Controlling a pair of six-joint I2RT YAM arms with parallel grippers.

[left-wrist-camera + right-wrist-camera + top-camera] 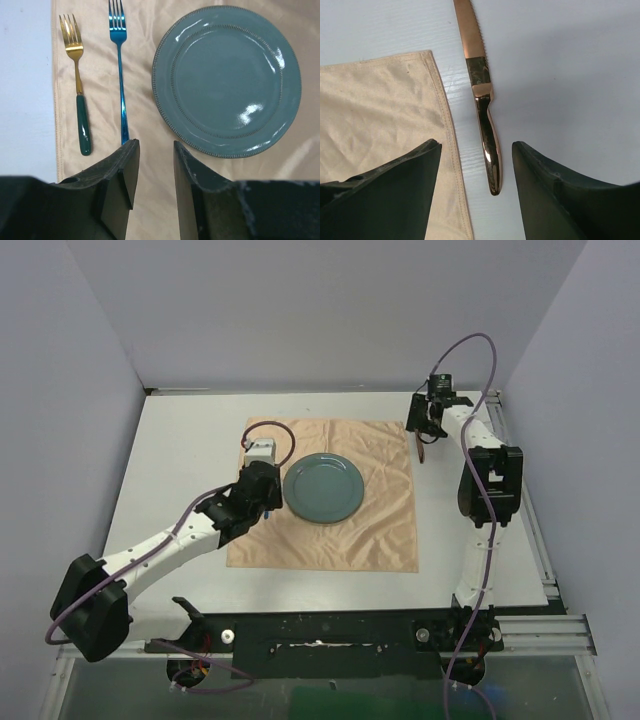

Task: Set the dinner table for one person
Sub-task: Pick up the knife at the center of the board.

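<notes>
Both partly open and empty, the left gripper (155, 145) is hovering over the peach-orange square cloth (140, 75) on the white rectangular dinner table (560, 60), the right gripper (476, 145) over a copper-coloured metal knife (479, 75) lying just beside the cloth's edge.

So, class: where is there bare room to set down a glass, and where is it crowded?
Free: the cloth between plate and its right edge; the cloth's near strip; bare table left of the cloth. Crowded: left of the plate, gold fork and blue fork by the left gripper; off the cloth's right edge, the knife under the right gripper.
</notes>
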